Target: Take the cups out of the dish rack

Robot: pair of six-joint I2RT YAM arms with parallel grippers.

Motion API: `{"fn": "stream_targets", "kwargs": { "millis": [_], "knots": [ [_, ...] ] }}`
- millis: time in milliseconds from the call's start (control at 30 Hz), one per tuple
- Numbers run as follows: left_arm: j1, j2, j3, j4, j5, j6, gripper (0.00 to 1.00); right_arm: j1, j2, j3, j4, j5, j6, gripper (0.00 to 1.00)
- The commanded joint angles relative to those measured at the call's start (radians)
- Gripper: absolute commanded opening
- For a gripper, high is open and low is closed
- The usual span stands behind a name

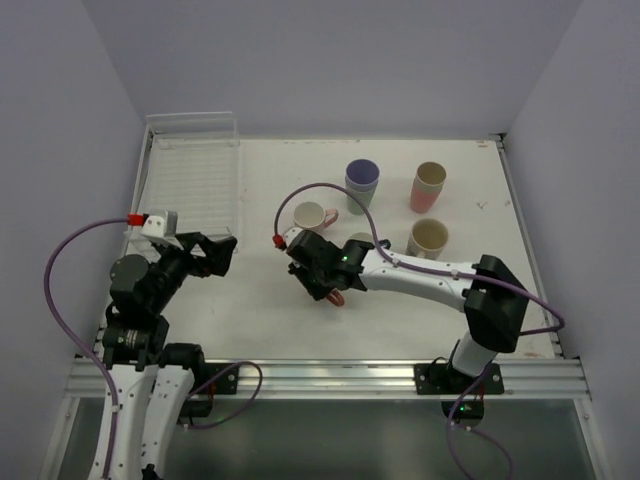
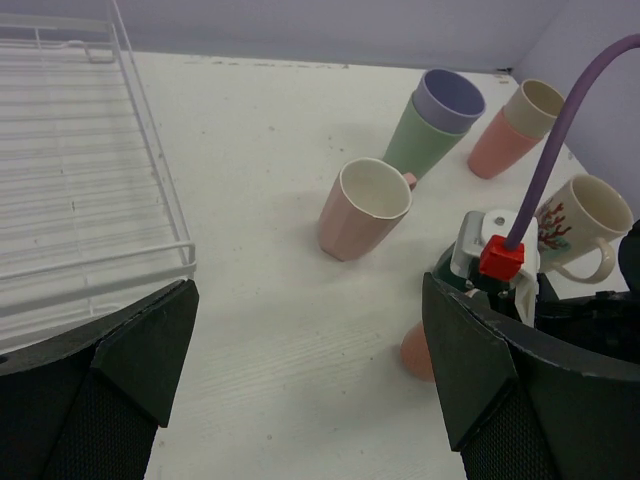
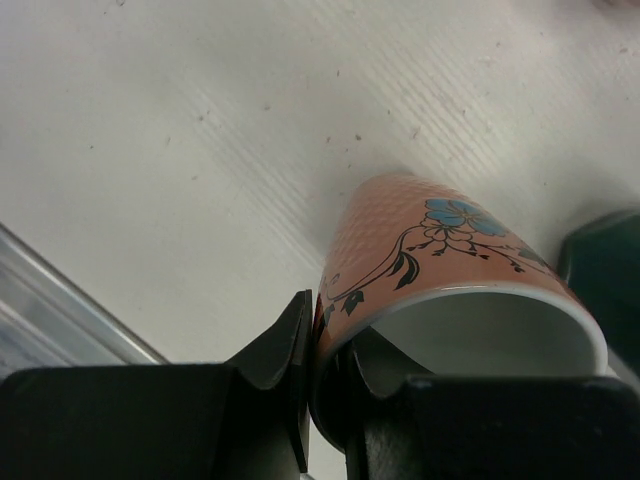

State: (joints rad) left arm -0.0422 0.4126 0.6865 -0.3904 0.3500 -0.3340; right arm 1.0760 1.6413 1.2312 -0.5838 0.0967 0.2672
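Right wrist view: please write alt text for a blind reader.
The right gripper pinches the rim of an orange cup, one finger inside, one outside. The cup shows a blue flower; a white table lies behind.

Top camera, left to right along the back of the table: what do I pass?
dish rack → pink mug → purple-over-green tumbler stack → beige-over-pink tumbler stack. The cream mug sits in line with that last stack, so it is left out of the order.
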Motion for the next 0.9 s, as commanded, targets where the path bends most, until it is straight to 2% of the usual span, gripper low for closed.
{"fn": "stream_targets", "kwargs": {
  "millis": [0, 200, 267, 367, 400, 533, 667, 733, 867],
  "knots": [
    [-0.007, -0.023, -0.045, 0.019, -0.063, 0.033, 1.0, 0.013, 0.053, 0.114, 0.0, 0.118, -0.049, 0.0],
    [-0.005, -0.089, -0.051, 0.013, -0.123, 0.026, 1.0, 0.013, 0.147, 0.182, -0.013, 0.126, -0.086, 0.0],
    [-0.005, -0.097, -0.05, 0.009, -0.141, 0.021, 1.0, 0.013, 0.166, 0.194, -0.011, 0.12, -0.089, 0.03],
    [-0.005, -0.103, -0.048, 0.001, -0.167, 0.013, 1.0, 0.013, 0.184, 0.198, 0.001, 0.11, -0.092, 0.13],
    [-0.005, -0.104, -0.047, -0.002, -0.177, 0.012, 1.0, 0.015, 0.187, 0.2, 0.004, 0.106, -0.095, 0.2],
    [-0.005, -0.126, -0.044, -0.011, -0.218, 0.001, 1.0, 0.015, 0.199, 0.208, 0.012, 0.097, -0.1, 0.3],
    [-0.005, -0.133, -0.044, -0.013, -0.227, -0.002, 1.0, 0.013, 0.198, 0.214, 0.016, 0.098, -0.103, 0.35],
    [-0.005, -0.133, -0.044, -0.015, -0.232, -0.003, 1.0, 0.013, 0.183, 0.215, 0.015, 0.101, -0.099, 0.43],
    [-0.005, -0.133, -0.041, -0.015, -0.246, -0.005, 1.0, 0.013, 0.117, 0.212, 0.012, 0.121, -0.094, 0.69]
  ]
}}
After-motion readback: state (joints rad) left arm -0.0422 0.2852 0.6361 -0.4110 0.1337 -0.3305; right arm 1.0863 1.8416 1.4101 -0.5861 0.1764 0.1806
